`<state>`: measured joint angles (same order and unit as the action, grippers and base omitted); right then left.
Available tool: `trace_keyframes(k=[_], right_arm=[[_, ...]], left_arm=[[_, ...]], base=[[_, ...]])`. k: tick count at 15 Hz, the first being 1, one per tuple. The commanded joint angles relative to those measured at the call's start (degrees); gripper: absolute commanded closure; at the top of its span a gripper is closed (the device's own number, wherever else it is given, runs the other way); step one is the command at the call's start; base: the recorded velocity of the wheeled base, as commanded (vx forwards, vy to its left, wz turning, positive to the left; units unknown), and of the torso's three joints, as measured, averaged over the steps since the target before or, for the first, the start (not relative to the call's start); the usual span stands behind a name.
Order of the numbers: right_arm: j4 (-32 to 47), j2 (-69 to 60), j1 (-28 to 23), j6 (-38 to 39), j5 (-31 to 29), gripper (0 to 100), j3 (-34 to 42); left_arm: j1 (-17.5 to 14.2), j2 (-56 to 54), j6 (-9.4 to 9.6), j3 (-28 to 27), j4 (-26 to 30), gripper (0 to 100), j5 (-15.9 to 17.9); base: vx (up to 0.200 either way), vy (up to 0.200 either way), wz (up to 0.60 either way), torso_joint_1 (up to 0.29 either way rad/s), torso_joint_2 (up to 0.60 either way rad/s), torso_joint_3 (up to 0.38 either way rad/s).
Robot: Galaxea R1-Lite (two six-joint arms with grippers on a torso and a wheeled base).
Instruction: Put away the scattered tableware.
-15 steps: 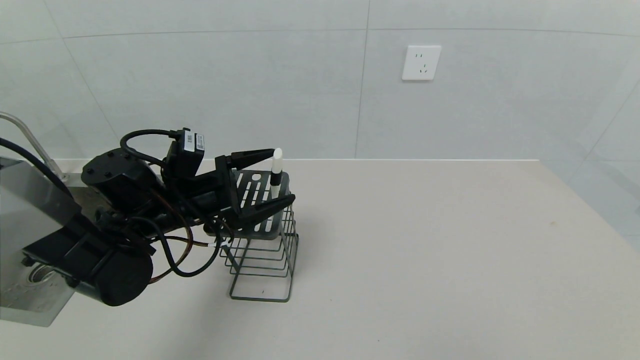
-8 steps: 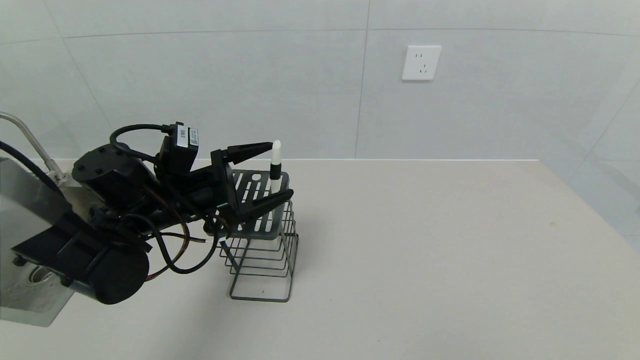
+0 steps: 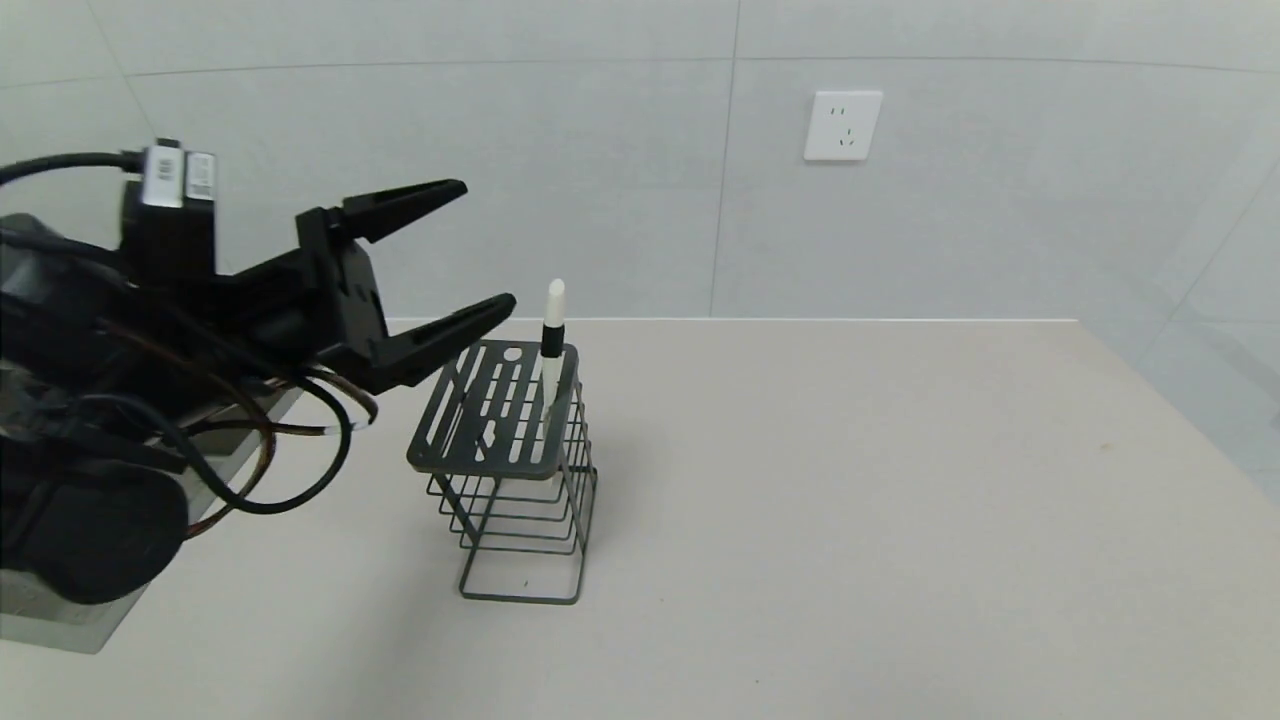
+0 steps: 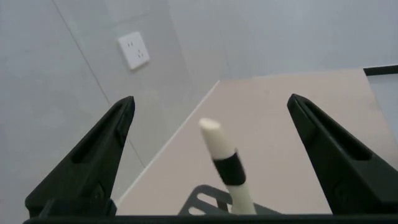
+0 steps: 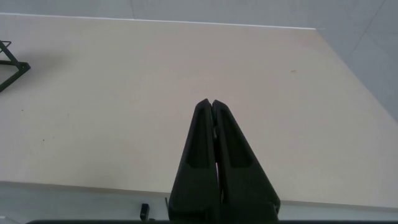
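A dark wire cutlery rack with a slotted top plate stands on the beige counter. A white utensil handle with a black band sticks upright out of the rack's far right slot; it also rises ahead in the left wrist view. My left gripper hangs open above and to the left of the rack, with nothing between its fingers. My right gripper is shut and empty, well above the counter.
A steel sink lies at the left edge behind my left arm. A white wall socket sits on the tiled wall. The rack's foot shows in the right wrist view.
My left gripper, open around the utensil handle before, has risen and drawn back to the left, leaving the utensil standing in the rack.
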<state>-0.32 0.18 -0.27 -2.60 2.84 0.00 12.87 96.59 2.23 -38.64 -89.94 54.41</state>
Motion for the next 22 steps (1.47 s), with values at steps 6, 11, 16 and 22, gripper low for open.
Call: trace_keyframes(k=[6, 11, 16, 22], right_arm=[[-0.03, 0.08, 0.0, -0.3, 0.15, 100, 0.0], [-0.12, 0.08, 0.0, -0.13, 0.15, 100, 0.0], [-0.12, 0.08, 0.0, 0.05, 0.15, 100, 0.0], [-0.03, 0.08, 0.0, 0.84, 0.06, 100, 0.0]], left_arm=[[-7.25, -42.36, -8.38, 32.05, 1.61, 0, -2.46], [-16.83, -86.21, -10.23, 37.94, 48.81, 0, -3.78], [-9.62, -91.93, -10.93, 37.33, 59.8, 0, -1.41], [-12.96, -96.5, -0.91, 38.47, 91.17, 0, -55.37]], base=[[0.0, 0.0, 0.0, 0.0, 0.0, 0.0], [0.0, 0.0, 0.0, 0.0, 0.0, 0.0], [0.0, 0.0, 0.0, 0.0, 0.0, 0.0], [0.0, 0.0, 0.0, 0.0, 0.0, 0.0]])
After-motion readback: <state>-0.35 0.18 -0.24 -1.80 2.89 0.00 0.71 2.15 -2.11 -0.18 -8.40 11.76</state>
